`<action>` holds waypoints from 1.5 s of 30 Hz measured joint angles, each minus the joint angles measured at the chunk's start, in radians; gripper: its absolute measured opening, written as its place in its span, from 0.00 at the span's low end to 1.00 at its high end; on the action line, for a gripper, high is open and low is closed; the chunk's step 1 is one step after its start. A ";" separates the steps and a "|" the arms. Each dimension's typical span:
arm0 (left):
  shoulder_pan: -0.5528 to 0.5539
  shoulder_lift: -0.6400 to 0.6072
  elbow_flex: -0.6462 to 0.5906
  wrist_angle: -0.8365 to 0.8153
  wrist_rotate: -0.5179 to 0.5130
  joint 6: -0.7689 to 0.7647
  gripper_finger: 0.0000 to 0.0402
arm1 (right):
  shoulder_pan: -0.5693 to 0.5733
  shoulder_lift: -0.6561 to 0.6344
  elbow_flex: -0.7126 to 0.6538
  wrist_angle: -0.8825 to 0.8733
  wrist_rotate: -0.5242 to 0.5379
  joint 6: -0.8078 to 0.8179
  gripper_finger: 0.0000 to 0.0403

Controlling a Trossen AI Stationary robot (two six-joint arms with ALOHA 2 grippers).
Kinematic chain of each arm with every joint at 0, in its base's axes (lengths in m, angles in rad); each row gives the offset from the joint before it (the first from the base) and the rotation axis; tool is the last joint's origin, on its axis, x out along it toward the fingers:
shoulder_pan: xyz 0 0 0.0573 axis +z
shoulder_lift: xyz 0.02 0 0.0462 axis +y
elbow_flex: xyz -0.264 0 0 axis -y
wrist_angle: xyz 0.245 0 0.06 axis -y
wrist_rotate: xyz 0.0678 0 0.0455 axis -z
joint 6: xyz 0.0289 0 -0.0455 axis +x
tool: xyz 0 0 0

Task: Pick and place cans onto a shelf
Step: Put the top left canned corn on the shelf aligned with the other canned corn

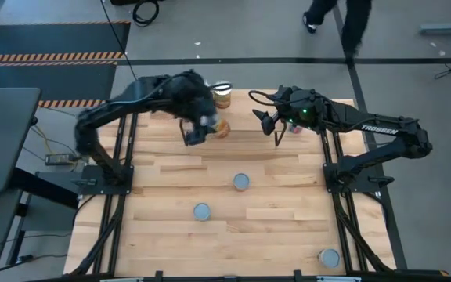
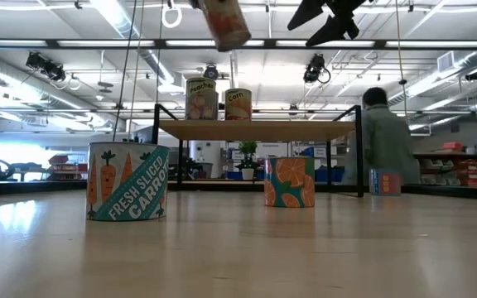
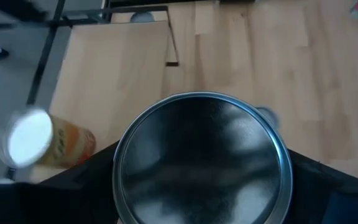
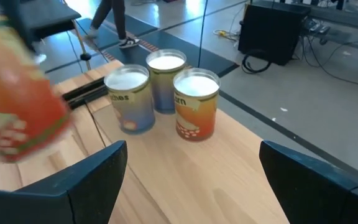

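My left gripper (image 1: pixel 203 125) is shut on a can with an orange-red label (image 1: pixel 222 127), high over the table's far part, just in front of the shelf (image 2: pixel 259 129). The can's silvery end (image 3: pixel 202 158) fills the left wrist view. Three cans (image 4: pixel 129 99) (image 4: pixel 166 79) (image 4: pixel 195 103) stand upright on the shelf's light-wood board. My right gripper (image 1: pixel 271 124) is open and empty (image 4: pixel 191 180), raised to the right of the held can and facing the shelf. My left gripper pinches the can between its two fingers (image 3: pixel 82 183), one on each side of its round wall, beside the rim of the silvery end (image 3: pixel 118 163). The can (image 2: pixel 226 23) is lifted clear, tilted, well above shelf height.
Four cans stand on the tabletop: one at mid table (image 1: pixel 241 182), one nearer (image 1: pixel 201 211), one at the near right corner (image 1: pixel 329 257), one at the far right. The low view shows a carrot can (image 2: pixel 128 182), an orange-patterned can (image 2: pixel 289 182) and a person (image 2: pixel 385 136) beyond the table.
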 joint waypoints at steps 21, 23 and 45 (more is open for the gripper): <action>0.134 0.232 0.052 0.003 -0.065 0.251 0.80 | 0.002 0.003 0.000 -0.055 -0.001 0.073 0.93; 0.134 0.240 0.053 0.008 -0.064 0.266 0.82 | 0.002 0.003 0.000 -0.055 0.000 0.074 0.93; 0.121 0.294 0.052 0.051 -0.103 0.256 0.88 | 0.006 0.003 0.000 -0.066 -0.045 0.077 0.93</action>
